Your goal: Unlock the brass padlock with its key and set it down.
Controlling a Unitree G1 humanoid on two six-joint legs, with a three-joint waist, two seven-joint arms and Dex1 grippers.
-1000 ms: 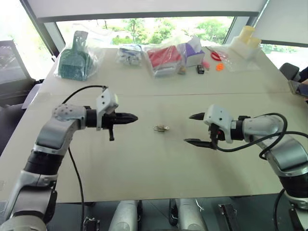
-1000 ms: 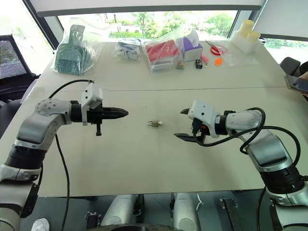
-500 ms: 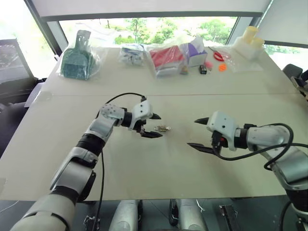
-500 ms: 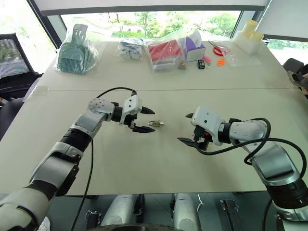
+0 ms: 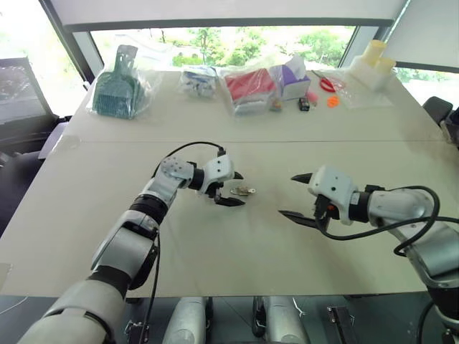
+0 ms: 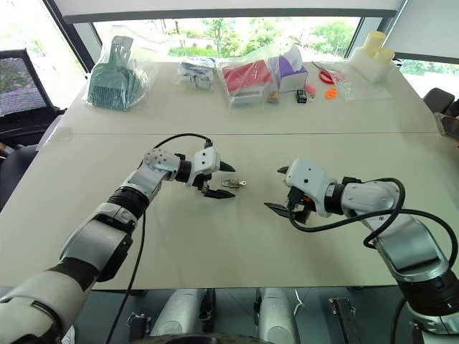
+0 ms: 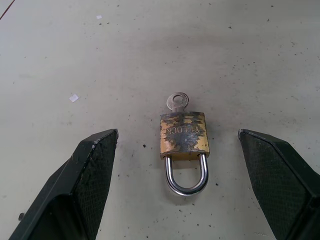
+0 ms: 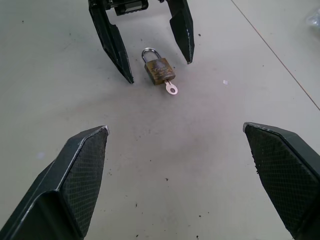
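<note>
The brass padlock (image 7: pixel 183 137) lies flat on the pale table (image 5: pixel 215 251), its silver shackle closed. A small silver key (image 7: pixel 177 101) sticks out of the padlock's bottom end, pointing away from my left gripper. My left gripper (image 5: pixel 237 189) is open, low over the table. Its two black fingers (image 7: pixel 95 170) flank the padlock without touching it. My right gripper (image 5: pixel 288 195) hovers open and empty, a short way to the right of the padlock (image 8: pixel 159 71), facing it and the left gripper's fingers (image 8: pixel 114 42).
Along the table's far edge sit a bagged green dustpan (image 5: pixel 115 84), a bag with red contents (image 5: pixel 247 86), a purple box (image 5: pixel 292 77), red scissors (image 5: pixel 326 82) and white containers (image 5: pixel 373 61). A seam (image 5: pixel 358 140) crosses the table behind the grippers.
My left gripper swung right and down to the padlock and went from shut to open, so its fingers now flank the lock. The right gripper stayed where it was.
</note>
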